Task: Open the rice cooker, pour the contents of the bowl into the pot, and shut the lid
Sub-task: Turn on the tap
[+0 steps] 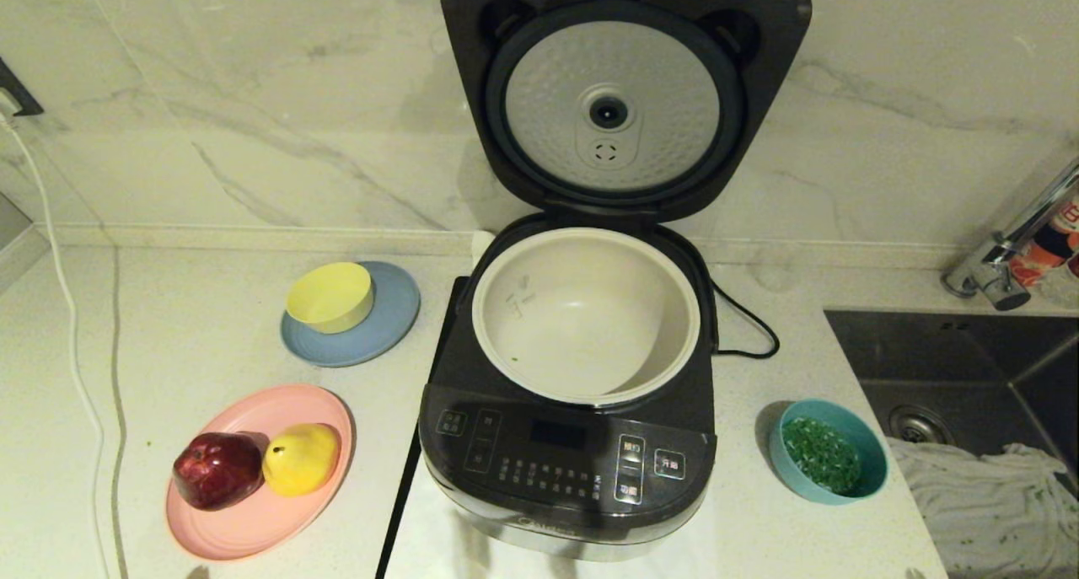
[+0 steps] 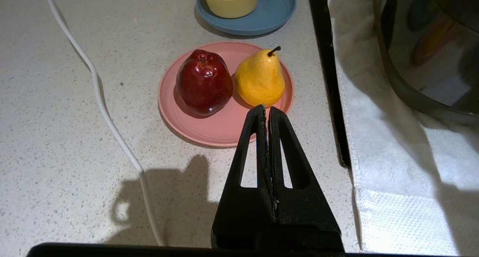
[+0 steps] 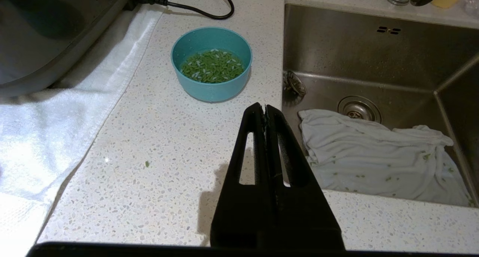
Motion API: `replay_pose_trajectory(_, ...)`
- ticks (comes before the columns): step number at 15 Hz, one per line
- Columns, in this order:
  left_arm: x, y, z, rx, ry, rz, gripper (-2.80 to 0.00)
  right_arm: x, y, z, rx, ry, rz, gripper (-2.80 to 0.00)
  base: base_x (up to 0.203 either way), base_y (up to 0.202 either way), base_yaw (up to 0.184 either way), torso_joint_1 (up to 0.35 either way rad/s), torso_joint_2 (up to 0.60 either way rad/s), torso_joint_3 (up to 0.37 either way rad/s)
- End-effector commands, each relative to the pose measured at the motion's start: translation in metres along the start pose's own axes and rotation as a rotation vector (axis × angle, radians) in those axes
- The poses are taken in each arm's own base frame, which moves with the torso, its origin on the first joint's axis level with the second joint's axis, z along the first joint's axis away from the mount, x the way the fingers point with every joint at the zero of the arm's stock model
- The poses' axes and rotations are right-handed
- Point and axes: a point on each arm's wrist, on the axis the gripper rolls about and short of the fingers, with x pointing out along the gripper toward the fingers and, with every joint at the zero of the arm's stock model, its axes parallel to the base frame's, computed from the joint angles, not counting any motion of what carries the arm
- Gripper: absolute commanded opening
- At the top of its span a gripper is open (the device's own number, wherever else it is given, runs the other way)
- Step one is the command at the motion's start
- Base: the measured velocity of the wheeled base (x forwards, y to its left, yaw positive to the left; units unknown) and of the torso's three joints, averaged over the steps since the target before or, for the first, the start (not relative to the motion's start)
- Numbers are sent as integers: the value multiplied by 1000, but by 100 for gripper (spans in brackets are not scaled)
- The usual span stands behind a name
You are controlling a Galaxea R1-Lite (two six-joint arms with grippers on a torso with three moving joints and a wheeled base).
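Observation:
The black rice cooker (image 1: 566, 461) stands in the middle of the counter with its lid (image 1: 614, 107) swung up, silver inner plate showing. The cream pot (image 1: 586, 313) inside is bare apart from a green speck. The teal bowl (image 1: 832, 463) (image 3: 211, 62) sits right of the cooker, holding green bits (image 1: 821, 454) (image 3: 212, 65). My right gripper (image 3: 265, 106) hangs shut and empty over the counter, short of the bowl, near the sink edge. My left gripper (image 2: 264, 108) hangs shut and empty just short of the pink plate. Neither arm shows in the head view.
A pink plate (image 1: 253, 524) (image 2: 209, 126) carries a red apple (image 2: 203, 81) and a yellow pear (image 2: 260, 79). Behind it a yellow bowl (image 1: 330, 296) rests on a blue-grey plate (image 1: 383, 330). The sink (image 1: 969, 368) with a rag (image 3: 378, 152) lies right. A white towel (image 3: 56, 118) lies under the cooker.

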Motion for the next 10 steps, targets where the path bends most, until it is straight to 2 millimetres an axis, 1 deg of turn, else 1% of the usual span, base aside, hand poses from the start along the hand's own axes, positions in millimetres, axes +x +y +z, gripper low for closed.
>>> replay_pose_trajectory(1,1,0,-3,1,8,0,-280,0,0,0,0,-1,1,-280,0,0,0,0,0,0)
replay_pose_trajectory(4,1,0,-3,1,8,0,-280,0,0,-1,-53,-1,2,-280,0,0,0,0,0,0)
replay_pose_trajectory(8,1,0,-3,1,8,0,-280,-1,0,0,-56,17,2,-280,0,0,0,0,0,0)
replay_pose_trajectory(9,1,0,-3,1,8,0,-280,-2,0,3,-54,12,1,-280,0,0,0,0,0,0)
replay_pose_trajectory(10,1,0,-3,1,8,0,-280,-7,-1,17,-45,-14,-4,-280,0,0,0,0,0,0)
